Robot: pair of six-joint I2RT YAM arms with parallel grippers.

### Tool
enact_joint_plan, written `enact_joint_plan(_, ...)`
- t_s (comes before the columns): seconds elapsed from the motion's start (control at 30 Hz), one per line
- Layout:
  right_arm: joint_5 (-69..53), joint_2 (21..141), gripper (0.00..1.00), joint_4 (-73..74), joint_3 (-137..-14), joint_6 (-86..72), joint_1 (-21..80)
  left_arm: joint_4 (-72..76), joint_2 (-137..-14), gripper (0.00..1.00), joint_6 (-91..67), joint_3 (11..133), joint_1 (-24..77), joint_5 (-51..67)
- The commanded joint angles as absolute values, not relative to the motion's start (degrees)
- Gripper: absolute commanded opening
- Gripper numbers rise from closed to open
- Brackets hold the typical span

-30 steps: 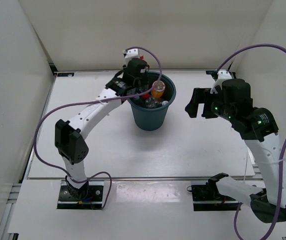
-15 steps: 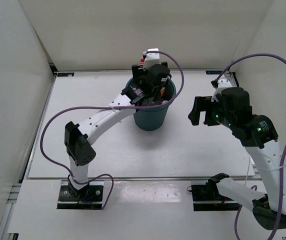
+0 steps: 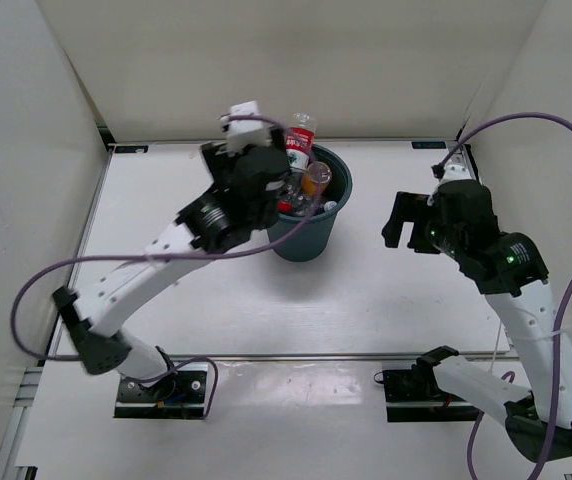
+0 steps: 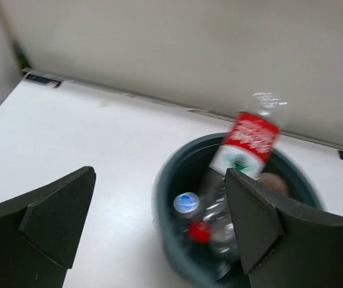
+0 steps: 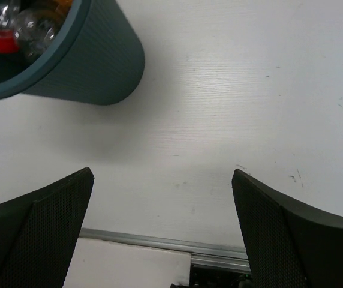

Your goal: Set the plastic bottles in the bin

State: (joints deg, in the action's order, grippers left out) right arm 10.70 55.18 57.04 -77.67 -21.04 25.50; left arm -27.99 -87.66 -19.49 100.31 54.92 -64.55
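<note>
Left claw near bin (jaws apart)

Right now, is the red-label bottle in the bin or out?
In. The red-label bottle leans tilted with its lower end inside the bin, its upper end poking above the rim.

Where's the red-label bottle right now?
In the top view, the red-label bottle stands tilted in the bin at centre-back of the table, poking above its far rim beside the orange bottle.
</note>
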Motion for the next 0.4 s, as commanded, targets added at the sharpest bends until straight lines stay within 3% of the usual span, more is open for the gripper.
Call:
enact_joint_plan(0.0,17.1,54.7,1.00,57.3,-77.5,-25.5,24.2,-28.7,-73.3,1.00,-23.5,90.3,54.7,-72.4)
enact_joint_plan(0.13,7.2,59.0,1.00,59.4,-78.7,-19.3,21.7,-29.7,-57.3,1.00,-29.5,69.1,54.7,-71.9)
enact_joint_plan(0.2,1.9,59.8,1.00,58.9,-80.4,-18.0,22.6,-32.2,-50.0,1.00,-33.4,64.2,54.0,-72.8)
enact_joint_plan(0.33,-1.1,58.5,1.00,57.7,-80.0,-20.2,22.6,-59.9,-47.2,1.00,-58.7,63.8,52.8,-78.7)
enact_joint_plan(0.37,0.2,58.4,1.00,57.7,-80.0,-20.2,22.6,-74.2,-49.3,1.00,-64.6,63.8,51.8,-79.3)
